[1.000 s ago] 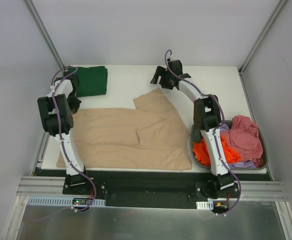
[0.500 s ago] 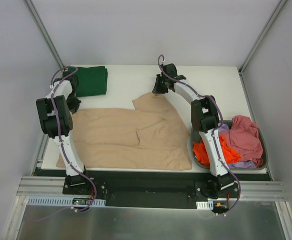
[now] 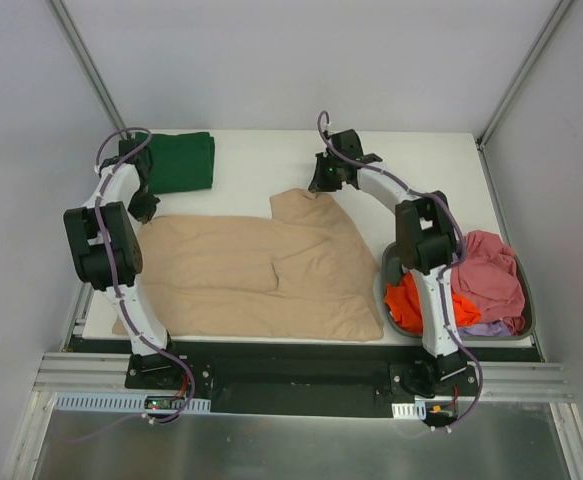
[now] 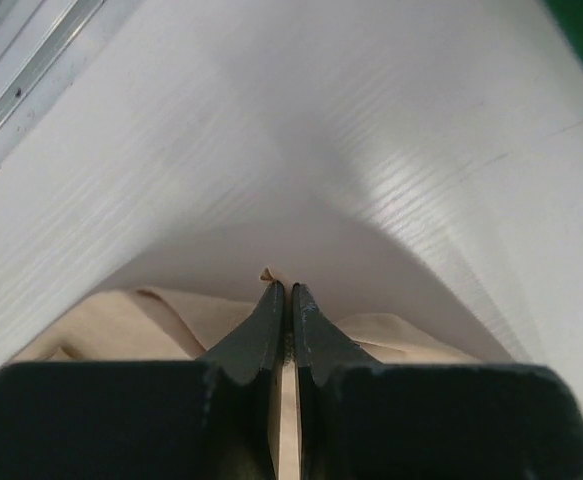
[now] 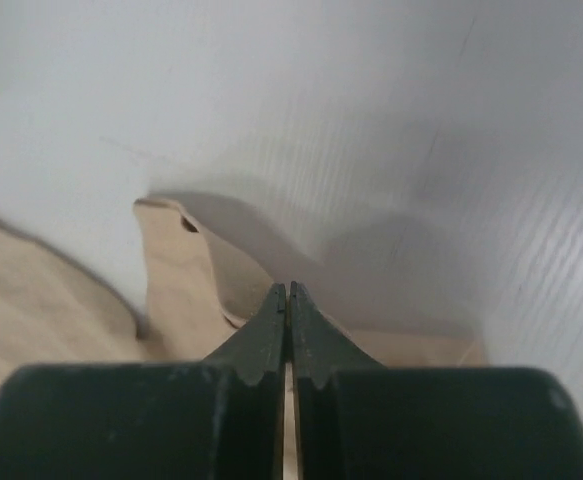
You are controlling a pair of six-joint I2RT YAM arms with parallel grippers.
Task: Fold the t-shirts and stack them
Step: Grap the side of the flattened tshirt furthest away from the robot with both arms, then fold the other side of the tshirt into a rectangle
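A large beige t-shirt (image 3: 261, 270) lies spread over the white table, one sleeve pointing to the far side. My left gripper (image 3: 145, 206) is at the shirt's far left corner. In the left wrist view that gripper (image 4: 283, 287) is shut on a fold of the beige cloth (image 4: 121, 320), and a small tip of cloth pokes out past the fingertips. My right gripper (image 3: 321, 186) is at the sleeve's far edge. The right wrist view shows it (image 5: 287, 288) shut on the beige cloth (image 5: 181, 270). A folded dark green t-shirt (image 3: 181, 162) lies at the far left.
A grey oval tub (image 3: 527, 300) at the right edge holds crumpled orange-red (image 3: 411, 300), pink (image 3: 491, 268) and lilac (image 3: 483, 328) shirts. Bare white table (image 3: 271, 160) lies beyond the beige shirt. Grey walls enclose the table on three sides.
My right gripper came across the table onto the sleeve's far edge and shut on it. The left arm's elbow swung a little left; its gripper stayed shut.
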